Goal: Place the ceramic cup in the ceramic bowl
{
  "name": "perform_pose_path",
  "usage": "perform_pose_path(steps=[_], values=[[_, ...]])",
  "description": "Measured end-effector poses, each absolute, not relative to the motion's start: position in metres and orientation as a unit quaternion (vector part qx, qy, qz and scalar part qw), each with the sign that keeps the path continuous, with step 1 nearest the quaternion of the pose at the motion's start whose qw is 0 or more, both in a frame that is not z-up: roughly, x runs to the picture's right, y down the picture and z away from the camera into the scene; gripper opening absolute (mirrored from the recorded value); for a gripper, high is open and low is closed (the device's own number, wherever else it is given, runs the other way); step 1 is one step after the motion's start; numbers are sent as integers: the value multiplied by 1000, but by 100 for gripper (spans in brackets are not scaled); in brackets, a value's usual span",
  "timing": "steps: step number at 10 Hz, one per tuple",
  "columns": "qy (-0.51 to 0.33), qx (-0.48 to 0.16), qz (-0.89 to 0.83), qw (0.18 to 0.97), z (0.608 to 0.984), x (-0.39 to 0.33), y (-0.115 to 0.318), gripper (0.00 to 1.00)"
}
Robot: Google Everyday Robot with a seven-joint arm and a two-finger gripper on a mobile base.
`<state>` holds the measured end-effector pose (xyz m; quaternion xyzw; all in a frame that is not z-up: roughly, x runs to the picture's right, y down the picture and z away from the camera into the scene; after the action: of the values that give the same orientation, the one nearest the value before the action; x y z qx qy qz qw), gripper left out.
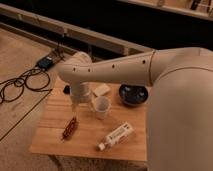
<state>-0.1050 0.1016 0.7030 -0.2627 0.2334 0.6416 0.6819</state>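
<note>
The ceramic cup (101, 106), small, white and handleless, stands upright near the middle of the wooden table (55, 140). The ceramic bowl (133, 94), dark and glossy, sits to its right near the table's far edge, partly behind my arm. My arm reaches in from the right and turns down at the wrist. The gripper (76, 105) hangs just left of the cup, high over the table. It is open with nothing in it, and it does not touch the cup.
A pale rectangular block (101, 90) lies behind the cup. A white labelled bottle (116, 136) lies on its side at the front. A reddish-brown item (69, 128) lies front left. A small black object (66, 89) is behind the wrist. Cables (22, 82) run over the floor at the left.
</note>
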Motion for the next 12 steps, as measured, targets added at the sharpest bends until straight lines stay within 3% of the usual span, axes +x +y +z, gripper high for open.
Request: perform_pose_path(steps=[12], values=[[234,-263,642,681,703,-104,102,65]])
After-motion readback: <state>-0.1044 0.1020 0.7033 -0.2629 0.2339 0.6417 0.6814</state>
